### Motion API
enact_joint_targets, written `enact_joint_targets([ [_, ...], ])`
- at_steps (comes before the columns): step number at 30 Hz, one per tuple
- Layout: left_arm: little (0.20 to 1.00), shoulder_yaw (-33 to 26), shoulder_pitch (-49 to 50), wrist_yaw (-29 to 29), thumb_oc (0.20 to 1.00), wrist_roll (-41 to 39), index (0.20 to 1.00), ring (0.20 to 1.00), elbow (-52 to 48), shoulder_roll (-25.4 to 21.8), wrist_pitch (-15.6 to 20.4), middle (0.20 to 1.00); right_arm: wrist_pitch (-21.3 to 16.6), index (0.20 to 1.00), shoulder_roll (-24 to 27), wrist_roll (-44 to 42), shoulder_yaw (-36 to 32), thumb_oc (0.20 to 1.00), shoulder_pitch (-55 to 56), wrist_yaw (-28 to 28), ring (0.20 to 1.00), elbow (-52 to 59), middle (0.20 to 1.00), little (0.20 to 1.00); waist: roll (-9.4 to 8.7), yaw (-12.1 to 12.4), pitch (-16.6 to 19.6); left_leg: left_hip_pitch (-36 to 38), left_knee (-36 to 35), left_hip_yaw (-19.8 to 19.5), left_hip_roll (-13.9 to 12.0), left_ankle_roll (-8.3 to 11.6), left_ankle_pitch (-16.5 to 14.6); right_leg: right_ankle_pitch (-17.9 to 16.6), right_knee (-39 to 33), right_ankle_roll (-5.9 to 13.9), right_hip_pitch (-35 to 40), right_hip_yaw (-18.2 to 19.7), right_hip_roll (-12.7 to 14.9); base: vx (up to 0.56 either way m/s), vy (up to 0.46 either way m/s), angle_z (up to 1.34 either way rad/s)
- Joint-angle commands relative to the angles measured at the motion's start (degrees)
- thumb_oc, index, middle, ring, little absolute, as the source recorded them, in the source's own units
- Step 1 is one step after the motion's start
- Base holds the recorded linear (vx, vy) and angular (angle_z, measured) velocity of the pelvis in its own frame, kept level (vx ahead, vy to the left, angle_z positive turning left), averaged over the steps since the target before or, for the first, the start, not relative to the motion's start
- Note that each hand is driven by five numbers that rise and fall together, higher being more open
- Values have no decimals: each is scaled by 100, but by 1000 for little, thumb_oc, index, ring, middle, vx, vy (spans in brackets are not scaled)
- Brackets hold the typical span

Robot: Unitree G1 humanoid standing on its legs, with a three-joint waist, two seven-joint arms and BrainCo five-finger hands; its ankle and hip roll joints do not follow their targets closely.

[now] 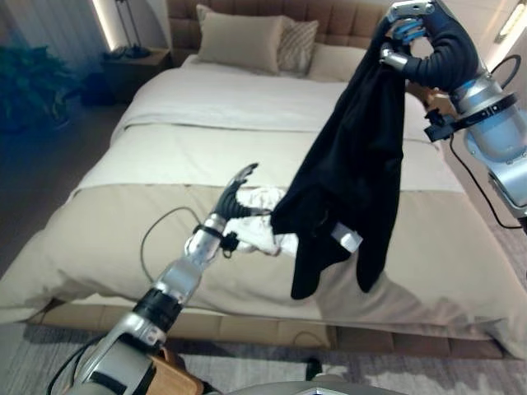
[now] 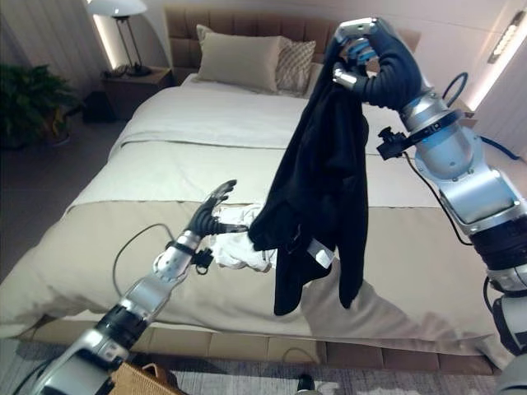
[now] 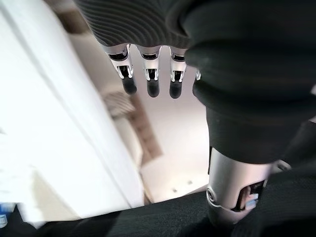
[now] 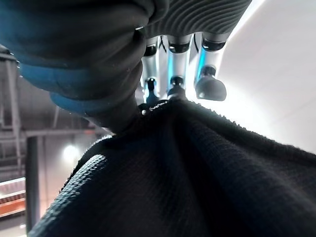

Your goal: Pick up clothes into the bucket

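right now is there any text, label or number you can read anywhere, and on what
None can be read.
The black garment, held up by the right hand, carries a pale tag: too small to tell if it bears print.
The white cloth by the left hand on the bed shows no text.

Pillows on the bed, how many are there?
3 in sight, all at the headboard: a large beige pillow nearest the lamp side, a patterned pillow leaning behind it, and a white pillow partly hidden by the hanging black garment. More may be hidden behind it.
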State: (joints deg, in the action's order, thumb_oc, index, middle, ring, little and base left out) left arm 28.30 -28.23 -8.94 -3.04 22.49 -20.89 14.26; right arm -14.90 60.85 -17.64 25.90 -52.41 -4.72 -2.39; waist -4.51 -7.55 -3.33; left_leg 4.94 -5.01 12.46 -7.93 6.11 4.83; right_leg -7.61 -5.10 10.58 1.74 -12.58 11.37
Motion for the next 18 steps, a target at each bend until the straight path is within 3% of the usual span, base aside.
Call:
enact_joint_targets([
  [1, 1000, 204, -629, -8, 1000, -628, 1000, 1000, 203, 166, 187, 1000, -116, 200, -11, -579, 162, 200, -941, -14, 200, -4, 200, 200, -182, 42, 60, 165, 139, -20, -163, 133, -323, 29, 226, 328, 124, -116, 234, 30, 11, -16],
  [7, 1000, 455, -1006, 486, 1000, -2504, 1000, 1000, 162, 453, 110, 1000, -38, 200, 30, -917, 481, 200, -1017, 193, 200, 11, 200, 200, -147, -79, 75, 208, 165, 24, -162, 125, -334, 15, 230, 330, 132, -52, 221, 8, 8, -6],
  [12, 1000, 752, -1410, 597, 1000, -2727, 1000, 1000, 323, 456, 21, 1000, 37, 200, -54, -906, 625, 200, -977, 266, 200, 37, 200, 200, -119, -123, 85, 260, 154, 28, -151, 125, -337, 24, 231, 337, 182, -50, 222, 0, 0, 0],
  [18, 1000, 990, -1616, 1106, 1000, -3779, 1000, 1000, 740, 838, -175, 1000, 6, 200, -258, -970, 802, 200, -1218, 244, 200, -15, 200, 200, -106, -236, 126, 292, 120, 27, -135, 120, -325, 22, 228, 348, 218, -49, 250, 0, 0, 0],
])
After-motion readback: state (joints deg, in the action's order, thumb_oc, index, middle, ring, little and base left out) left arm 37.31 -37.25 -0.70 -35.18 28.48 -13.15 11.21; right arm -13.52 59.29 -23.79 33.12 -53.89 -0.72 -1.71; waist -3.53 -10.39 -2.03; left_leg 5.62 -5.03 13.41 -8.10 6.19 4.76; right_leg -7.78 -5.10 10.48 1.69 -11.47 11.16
